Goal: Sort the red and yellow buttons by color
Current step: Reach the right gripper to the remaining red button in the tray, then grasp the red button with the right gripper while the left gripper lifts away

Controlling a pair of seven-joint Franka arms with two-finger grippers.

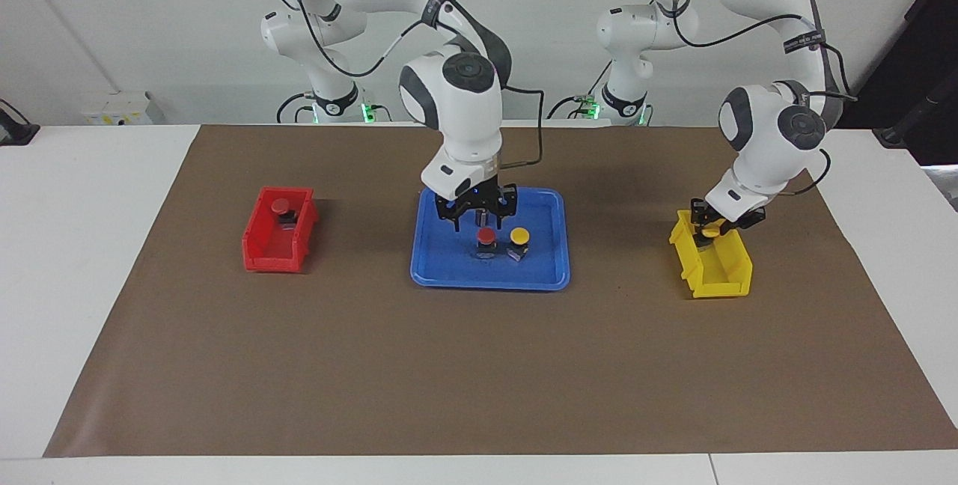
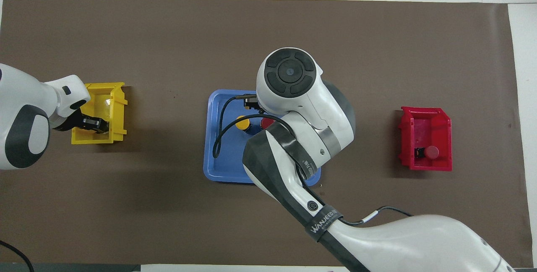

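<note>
- The right gripper [image 1: 483, 219], spread, hung over the red button [image 1: 486, 235] in the blue tray [image 1: 449, 268]. A descending finger could topple the neighbouring yellow button [image 1: 519, 234] just beside it.
- The left gripper [image 1: 711, 229] was at the yellow bin [image 1: 722, 279] with a second yellow button [image 1: 711, 231]. Whether it was pinched or freed, I could not tell. It might clip the rim and fall outside.

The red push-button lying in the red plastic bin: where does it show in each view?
Facing view: red push-button in the red plastic bin, at picture left.
Overhead view: same button, bin at picture right.
Shared landmark: blue plastic tray at mat centre.
</note>
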